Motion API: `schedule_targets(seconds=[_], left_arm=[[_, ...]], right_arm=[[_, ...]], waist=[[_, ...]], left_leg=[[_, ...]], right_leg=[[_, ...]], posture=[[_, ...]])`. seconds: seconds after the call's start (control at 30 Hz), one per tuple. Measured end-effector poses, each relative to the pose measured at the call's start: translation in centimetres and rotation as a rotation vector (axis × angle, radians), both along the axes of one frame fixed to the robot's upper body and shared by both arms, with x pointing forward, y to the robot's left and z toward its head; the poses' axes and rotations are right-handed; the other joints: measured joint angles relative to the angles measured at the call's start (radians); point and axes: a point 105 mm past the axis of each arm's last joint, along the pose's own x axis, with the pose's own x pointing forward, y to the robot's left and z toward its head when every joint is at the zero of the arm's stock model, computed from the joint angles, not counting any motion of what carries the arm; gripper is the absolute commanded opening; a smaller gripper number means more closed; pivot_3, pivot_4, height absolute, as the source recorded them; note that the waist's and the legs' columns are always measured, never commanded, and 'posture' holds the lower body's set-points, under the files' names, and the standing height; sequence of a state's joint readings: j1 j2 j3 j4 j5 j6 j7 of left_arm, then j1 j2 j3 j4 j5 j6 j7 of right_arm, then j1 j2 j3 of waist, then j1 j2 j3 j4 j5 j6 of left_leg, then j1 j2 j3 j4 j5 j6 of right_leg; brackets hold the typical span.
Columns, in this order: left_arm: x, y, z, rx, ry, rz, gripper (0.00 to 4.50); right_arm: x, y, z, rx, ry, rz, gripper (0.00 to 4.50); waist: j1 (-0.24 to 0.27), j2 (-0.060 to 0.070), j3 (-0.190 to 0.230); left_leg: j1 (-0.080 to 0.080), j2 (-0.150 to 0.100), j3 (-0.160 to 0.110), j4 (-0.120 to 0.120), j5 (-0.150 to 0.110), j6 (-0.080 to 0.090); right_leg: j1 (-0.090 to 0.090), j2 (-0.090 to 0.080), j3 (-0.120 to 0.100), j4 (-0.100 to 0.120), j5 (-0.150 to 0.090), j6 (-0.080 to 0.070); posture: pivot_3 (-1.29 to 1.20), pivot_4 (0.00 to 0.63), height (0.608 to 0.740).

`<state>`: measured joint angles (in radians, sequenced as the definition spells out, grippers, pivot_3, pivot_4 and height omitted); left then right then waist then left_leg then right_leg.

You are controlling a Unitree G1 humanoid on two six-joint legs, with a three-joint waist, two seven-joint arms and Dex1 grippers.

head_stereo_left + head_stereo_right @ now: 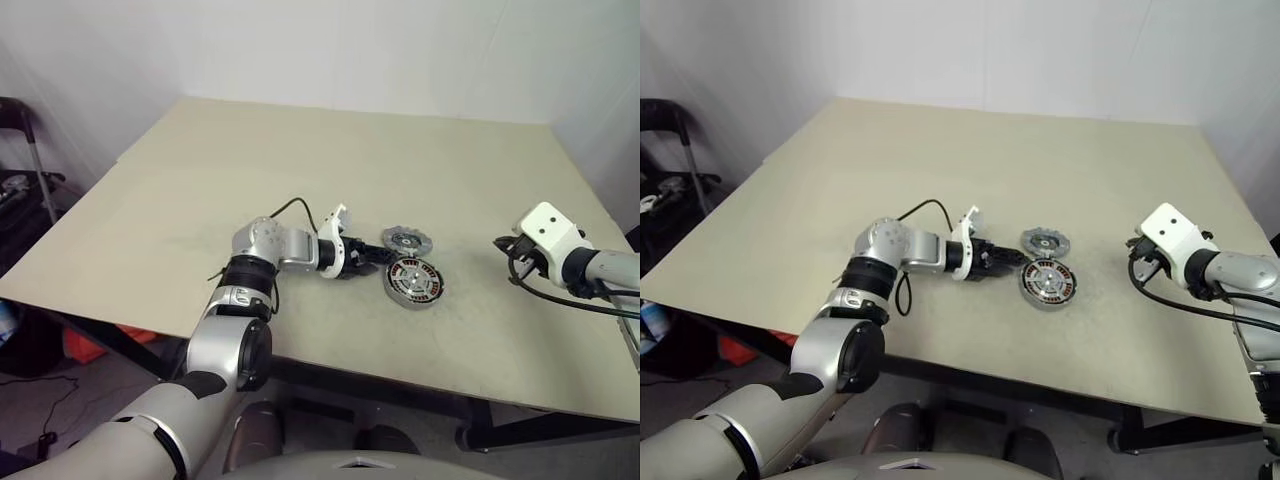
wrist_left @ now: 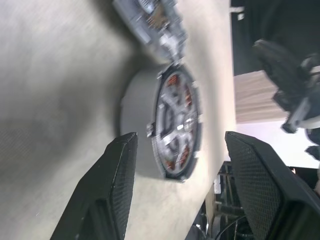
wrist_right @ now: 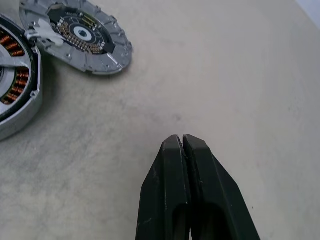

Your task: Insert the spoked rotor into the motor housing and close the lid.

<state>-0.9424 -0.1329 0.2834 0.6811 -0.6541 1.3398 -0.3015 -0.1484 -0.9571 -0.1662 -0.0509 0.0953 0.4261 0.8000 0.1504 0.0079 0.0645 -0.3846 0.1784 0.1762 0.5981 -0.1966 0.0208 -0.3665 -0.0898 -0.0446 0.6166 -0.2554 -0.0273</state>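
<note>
Head views: my left gripper (image 1: 368, 258) lies low on the table (image 1: 200, 190), fingers pointing at the motor housing (image 1: 413, 282) from just beside it; the lid (image 1: 406, 240) lies flat just behind the housing, apparently touching or nearly touching its rim, not on it. My right gripper (image 1: 1137, 262) hangs well apart to the right, over bare table. Left wrist view: both black fingers (image 2: 112, 190) stand apart, released, with nothing between them; the housing sits ahead with the spoked rotor (image 2: 175, 125) lying inside its ring of copper windings, silvery spokes showing. I judge the rotor placed, though I cannot tell if it is fully seated. Right wrist view: the fingers (image 3: 172, 190) are clenched together on nothing; the lid lies face up beside the housing's edge. Status, as I judge it: insertion done or nearly so; lid not yet picked up; closing is all that remains.
</note>
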Motion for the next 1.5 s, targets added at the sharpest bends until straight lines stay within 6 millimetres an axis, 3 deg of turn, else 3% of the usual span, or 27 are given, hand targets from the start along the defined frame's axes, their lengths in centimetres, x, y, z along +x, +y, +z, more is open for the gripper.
schedule_targets(seconds=[0.17,0.33,0.53,0.73,0.83,0.93,1.03,1.23,1.5], left_arm=[[0.3,0.4,1.5,-0.058,-0.055,0.013,2.96],[1.3,1.9,2.6,-0.08,-0.21,0.076,2.96],[4.2,9.6,1.4,0.184,-0.599,0.232,2.96],[3.8,12.4,-1.6,0.334,-0.673,0.241,2.96],[3.4,12.4,-2.4,0.344,-0.661,0.242,2.96],[3.3,11.7,-2.4,0.334,-0.664,0.251,2.96],[3.5,11.5,-2.1,0.333,-0.676,0.266,2.96],[3.7,11.8,-2.0,0.353,-0.7,0.279,2.96],[4.5,12.1,-1.5,0.353,-0.761,0.314,2.96]], right_arm=[[0.5,1.0,0.8,0.027,-0.028,0.03,0.0],[-0.2,4.8,1.4,0.157,-0.027,0.157,0.0],[-2.4,7.9,-2.0,0.216,0.112,0.239,0.0],[-2.1,8.9,-1.2,0.226,0.081,0.266,0.0],[-2.1,9.7,-2.3,0.267,0.111,0.27,0.0],[-2.7,10.4,-4.9,0.29,0.192,0.272,0.0],[-2.5,10.8,-5.3,0.278,0.17,0.292,0.0],[-2.6,10.5,-4.8,0.233,0.168,0.338,0.0],[-1.3,10.1,-0.8,0.059,0.056,0.48,0.0]], waist=[[-0.001,0.0,0.0],[-0.001,0.001,0.0],[-0.006,0.003,0.0],[-0.001,0.003,0.0],[-0.002,0.003,0.0],[-0.001,0.003,0.0],[-0.007,0.003,-0.001],[-0.013,0.003,-0.001],[-0.023,0.003,-0.001]], left_leg=[[0.0,0.0,0.0,0.0,0.0,0.0],[0.0,0.001,0.0,-0.001,0.0,0.0],[0.0,0.002,0.0,-0.001,0.001,-0.001],[0.002,0.002,0.0,-0.001,-0.001,-0.006],[0.002,0.002,0.0,-0.001,0.0,-0.007],[0.002,0.002,0.0,-0.001,0.001,-0.009],[0.004,0.002,0.0,-0.001,0.001,-0.01],[0.005,0.002,0.0,-0.001,0.001,-0.01],[0.002,0.002,0.0,-0.001,0.001,-0.008]], right_leg=[[0.0,0.0,0.0,0.0,0.0,0.0],[0.0,0.0,0.0,0.0,0.0,0.0],[-0.001,0.002,0.0,0.0,0.0,0.0],[0.002,0.001,0.0,0.0,0.0,0.001],[0.0,0.001,0.0,0.002,0.0,0.001],[0.0,0.001,0.0,0.002,0.0,0.001],[0.002,0.001,0.001,0.002,0.0,0.001],[0.003,0.001,0.001,0.002,0.0,0.001],[0.001,0.002,0.001,0.002,0.0,0.001]], posture=[[0.0,0.0,0.74],[0.0,0.0,0.74],[0.0,0.0,0.74],[0.0,0.0,0.74],[0.0,0.0,0.74],[0.0,0.0,0.74],[0.0,0.0,0.74],[0.0,0.0,0.74],[0.0,0.0,0.74]])
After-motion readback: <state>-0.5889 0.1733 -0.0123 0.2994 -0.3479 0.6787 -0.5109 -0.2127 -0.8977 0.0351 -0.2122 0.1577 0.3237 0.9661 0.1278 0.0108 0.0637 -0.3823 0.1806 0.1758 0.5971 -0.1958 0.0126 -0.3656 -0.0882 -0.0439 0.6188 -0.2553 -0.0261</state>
